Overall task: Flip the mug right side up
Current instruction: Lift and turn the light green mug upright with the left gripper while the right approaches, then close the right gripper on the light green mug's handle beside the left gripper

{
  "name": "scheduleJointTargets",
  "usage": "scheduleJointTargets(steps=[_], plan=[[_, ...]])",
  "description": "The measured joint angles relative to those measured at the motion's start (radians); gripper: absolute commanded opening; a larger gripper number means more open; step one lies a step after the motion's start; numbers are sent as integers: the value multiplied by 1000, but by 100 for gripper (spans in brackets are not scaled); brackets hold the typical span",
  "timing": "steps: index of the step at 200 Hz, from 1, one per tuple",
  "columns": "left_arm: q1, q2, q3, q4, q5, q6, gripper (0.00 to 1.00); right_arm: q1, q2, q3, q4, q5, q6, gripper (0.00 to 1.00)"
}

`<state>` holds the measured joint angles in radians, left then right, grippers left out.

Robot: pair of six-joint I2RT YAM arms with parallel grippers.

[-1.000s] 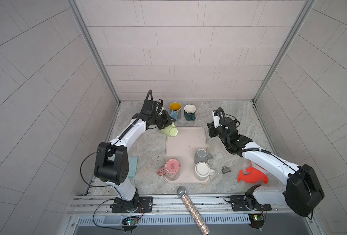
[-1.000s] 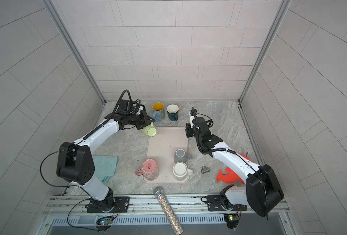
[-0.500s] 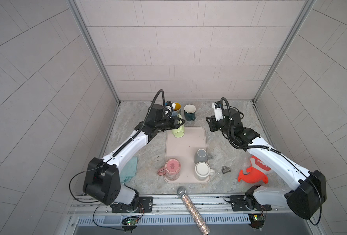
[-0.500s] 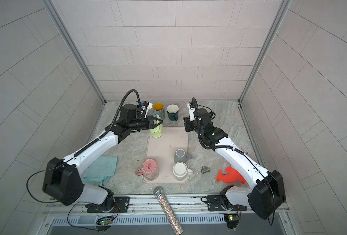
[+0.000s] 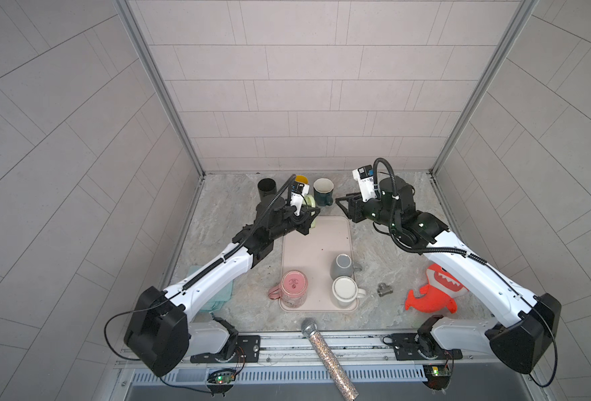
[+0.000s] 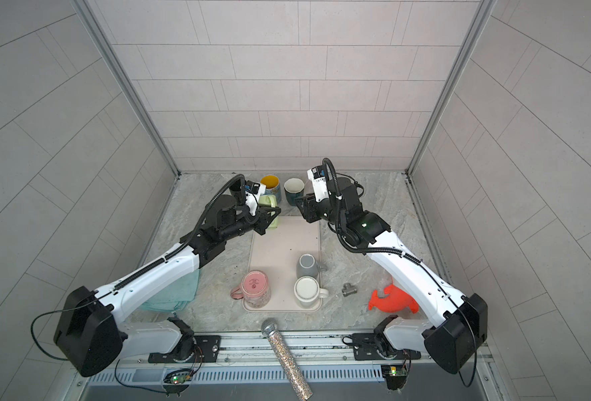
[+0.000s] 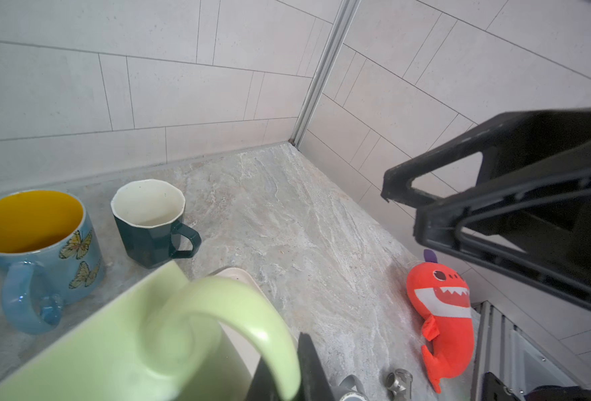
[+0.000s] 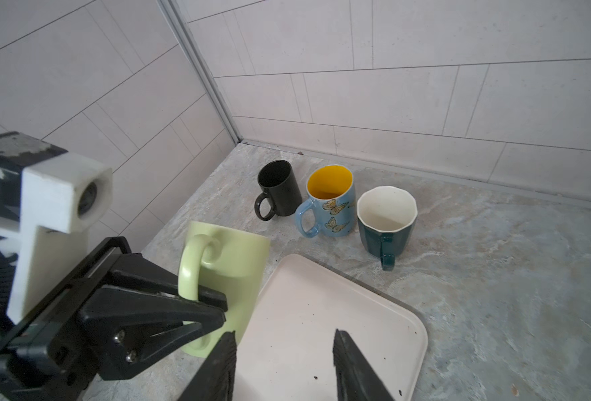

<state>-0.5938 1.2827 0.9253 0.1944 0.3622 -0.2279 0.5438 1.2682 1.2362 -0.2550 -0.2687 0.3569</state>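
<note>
Two top views: both show the left gripper [image 5: 311, 221] at the far left corner of the tray [image 5: 316, 250], with the green mug [image 5: 309, 201] mostly hidden by it. Three other mugs [image 5: 344, 290] on the tray's near end are seen whole only here.
Right wrist view: only here is the grip plain. The left gripper's jaws are pinched tight on the mug's handle [image 8: 191, 267], low on its loop.
Left wrist view: the mug body is blurred and cut off. A shark toy [image 7: 443, 312] lies on the table [image 7: 287, 208] beyond.
Hard to tell: which end of the mug is up. Its mouth shows in no view, so it is possibly base-up.
Mug position: roughly on end, leaning, just beside the tray's edge. I cannot tell whether it touches the table.
Right gripper [image 8: 283, 335]: jaws partly apart and empty, above the tray, near the mug but not touching it.
</note>
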Motion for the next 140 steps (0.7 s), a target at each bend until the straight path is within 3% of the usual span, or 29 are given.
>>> scheduleJointTargets(steps=[91,140], plan=[[-82,-21,-69,105,-106,146,0,52,83,34,61,-106,63,54],[-112,-22,-79,124,-150,203,0,63,129,60,77,-136,86,50]])
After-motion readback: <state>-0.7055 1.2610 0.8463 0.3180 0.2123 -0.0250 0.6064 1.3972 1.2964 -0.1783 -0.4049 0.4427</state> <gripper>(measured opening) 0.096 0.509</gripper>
